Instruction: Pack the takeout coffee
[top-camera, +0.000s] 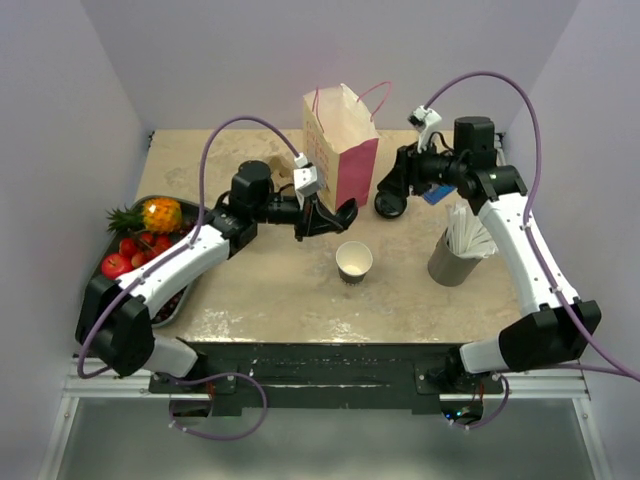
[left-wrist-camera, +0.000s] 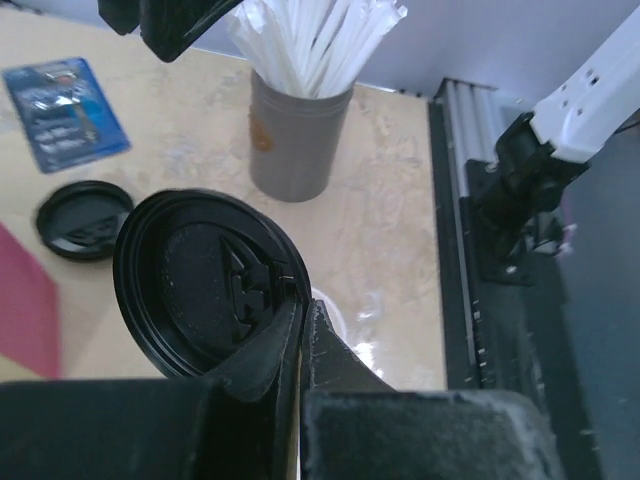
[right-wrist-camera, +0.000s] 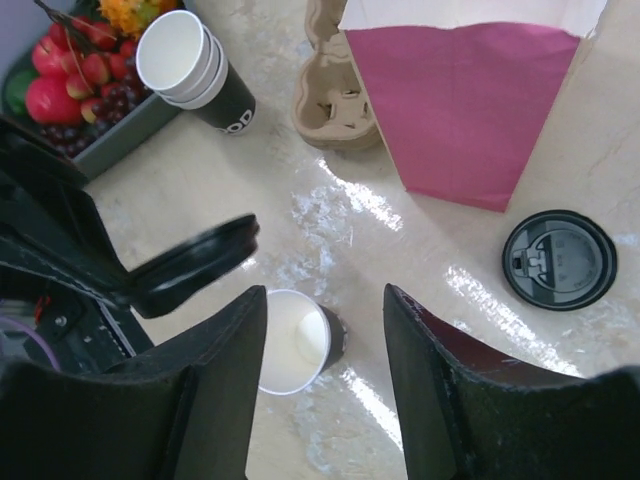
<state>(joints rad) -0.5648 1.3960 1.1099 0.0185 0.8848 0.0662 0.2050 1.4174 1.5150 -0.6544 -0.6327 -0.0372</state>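
Fingertips (left-wrist-camera: 340, 360) of the left gripper (top-camera: 322, 218) are clamped hard on the rim of a black lid (left-wrist-camera: 200, 285), held on edge and tilted, hanging in the air just up and to the left of the takeout coffee cup (top-camera: 354, 261). That cup stands upright and uncapped in the middle of the table (top-camera: 280, 300), just in front of the pink paper bag (top-camera: 340, 150). The right gripper (right-wrist-camera: 325, 300) has its jaws apart and empty, poised beside the bag above a second, loose lid (right-wrist-camera: 558, 260).

Danger spots now: that is a thin edge grip, so the lid could pivot or slip as it is levelled. If it lands crooked, I'd expect it to seat on one side only or shove the light cup over, and nothing is bracing the cup.

As for room, the bag's front face sits close behind the left gripper, so any swing backward risks knocking it. The straw holder (top-camera: 450, 262) stands well off to the cup's right. Bare tabletop lies between the cup and the near edge, the best side to work from
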